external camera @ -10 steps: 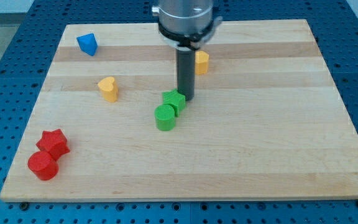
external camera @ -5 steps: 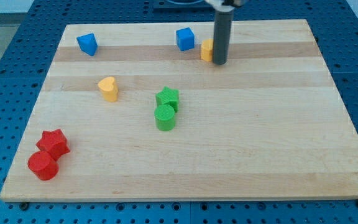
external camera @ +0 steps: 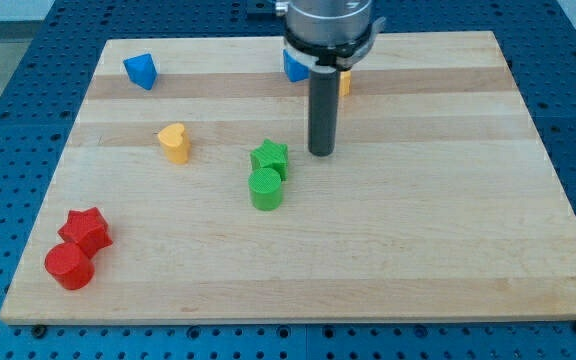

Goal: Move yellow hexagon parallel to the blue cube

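Observation:
The yellow hexagon (external camera: pixel 344 82) sits near the view's top centre, mostly hidden behind the rod. The blue cube (external camera: pixel 293 66) lies just to its left, partly hidden by the arm's head. My tip (external camera: pixel 321 152) rests on the board below both blocks, to the right of the green star (external camera: pixel 269 157) and apart from it.
A green cylinder (external camera: pixel 265 189) touches the green star from below. A yellow heart (external camera: pixel 175 142) lies left of centre. A second blue block (external camera: pixel 140 70) sits at the top left. A red star (external camera: pixel 87 228) and red cylinder (external camera: pixel 69 266) lie at the bottom left.
My tip has moved from beside the yellow hexagon down toward the view's bottom and slightly left, ending right of the green star. The yellow hexagon and blue cube now sit behind the arm.

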{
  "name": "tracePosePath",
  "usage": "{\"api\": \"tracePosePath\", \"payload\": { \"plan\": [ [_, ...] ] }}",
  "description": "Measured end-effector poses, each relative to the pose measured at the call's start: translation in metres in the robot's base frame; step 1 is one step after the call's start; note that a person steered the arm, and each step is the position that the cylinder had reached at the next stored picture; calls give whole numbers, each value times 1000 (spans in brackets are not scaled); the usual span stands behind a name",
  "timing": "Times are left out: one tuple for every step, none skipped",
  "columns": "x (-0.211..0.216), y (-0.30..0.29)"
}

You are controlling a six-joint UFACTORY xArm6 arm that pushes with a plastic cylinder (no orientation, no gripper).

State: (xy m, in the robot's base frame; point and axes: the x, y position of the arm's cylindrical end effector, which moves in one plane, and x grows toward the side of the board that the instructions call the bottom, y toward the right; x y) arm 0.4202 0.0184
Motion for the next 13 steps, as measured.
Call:
{"api": "tracePosePath", "payload": {
  "plan": [
    [-8, -3],
    [-56, -24],
    [-57, -24],
    [-77, -24],
    [-96, -23],
    [-96, -6],
    [-100, 27],
    [-116, 72],
    [-117, 83],
    [-109, 74],
    [-57, 33],
    [-27, 3],
    [-101, 3]
  ]
}}
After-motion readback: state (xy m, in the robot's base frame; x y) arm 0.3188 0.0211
